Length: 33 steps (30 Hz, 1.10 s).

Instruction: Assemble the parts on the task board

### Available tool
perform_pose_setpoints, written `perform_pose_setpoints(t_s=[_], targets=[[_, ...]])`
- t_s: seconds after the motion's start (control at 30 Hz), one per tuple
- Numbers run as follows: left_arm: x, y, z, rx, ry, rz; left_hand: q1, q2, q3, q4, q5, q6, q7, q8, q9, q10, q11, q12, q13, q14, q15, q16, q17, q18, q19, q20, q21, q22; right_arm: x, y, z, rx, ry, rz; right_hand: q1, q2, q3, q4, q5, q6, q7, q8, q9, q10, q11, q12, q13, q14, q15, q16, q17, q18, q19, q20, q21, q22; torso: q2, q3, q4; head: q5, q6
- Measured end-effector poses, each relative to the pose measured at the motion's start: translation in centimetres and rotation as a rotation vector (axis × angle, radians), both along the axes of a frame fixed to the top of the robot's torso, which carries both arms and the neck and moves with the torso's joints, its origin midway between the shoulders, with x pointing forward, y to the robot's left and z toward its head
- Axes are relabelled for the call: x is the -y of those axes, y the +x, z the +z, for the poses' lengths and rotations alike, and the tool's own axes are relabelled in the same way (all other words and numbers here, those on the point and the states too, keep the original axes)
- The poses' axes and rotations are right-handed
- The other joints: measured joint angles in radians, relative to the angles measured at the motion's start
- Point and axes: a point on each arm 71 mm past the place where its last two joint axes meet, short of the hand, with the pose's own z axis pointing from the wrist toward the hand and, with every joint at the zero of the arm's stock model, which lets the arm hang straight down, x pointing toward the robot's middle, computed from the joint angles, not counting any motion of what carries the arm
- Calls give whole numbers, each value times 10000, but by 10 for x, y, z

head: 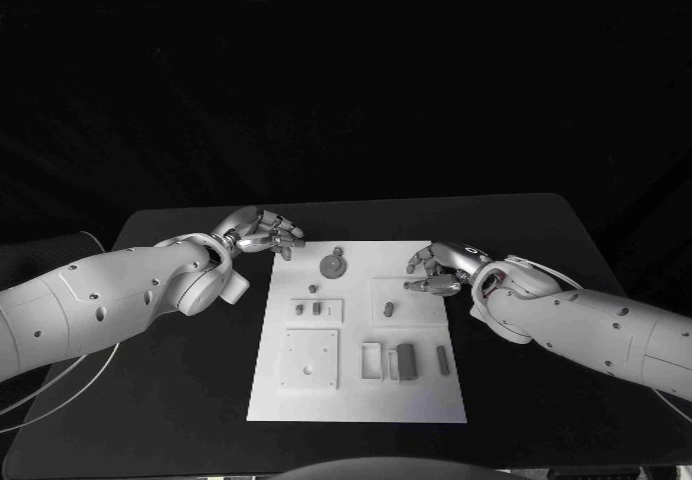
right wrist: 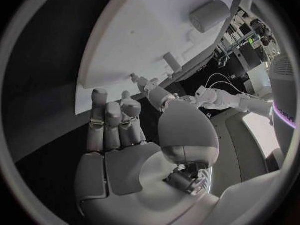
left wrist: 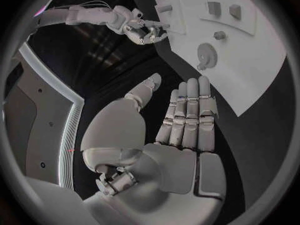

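Note:
The white task board lies in the middle of the black table. Grey parts sit on it: a round disc near the far edge, two small pieces in a raised block, and dark bars in slots near the front. My left hand hovers at the board's far left corner; its fingers are straight, the palm bare. My right hand is over the board's right edge, with its fingers apart and its thumb reaching toward the board. It holds nothing.
A square plate is set in the board's front left. A small peg stands near the disc. Black table surrounds the board on all sides. Cables run along the table's left.

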Motion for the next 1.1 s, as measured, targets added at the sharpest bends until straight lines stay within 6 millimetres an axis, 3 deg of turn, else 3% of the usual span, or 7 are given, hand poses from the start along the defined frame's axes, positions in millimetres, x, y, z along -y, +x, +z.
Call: perform_pose_setpoints(t_s=[0.63,1.1], targets=[[3,0,0,-38,-187,-17,42,41,0,0,0,0,0,0,-10,0,0,0,-9,0,0,-41,57,-9,-1,1,1,1,-6,-1,-7,22,-267,166,186,27,27,-27,0,3,-1,0,24,16,-16,0,-10,-1,1,0,0,-15,24,-24,0,0,0,7,-7,40,-35],[3,0,0,-32,-222,-20,41,41,-28,-28,0,0,0,-1,-19,34,35,-38,-8,-1,0,-41,87,-21,-1,1,-36,-8,-10,-3,-10,69,-344,269,315,157,27,-27,0,454,-122,180,153,72,-69,0,-47,125,-67,0,1,-79,43,-38,0,0,3,8,-5,80,-51]])
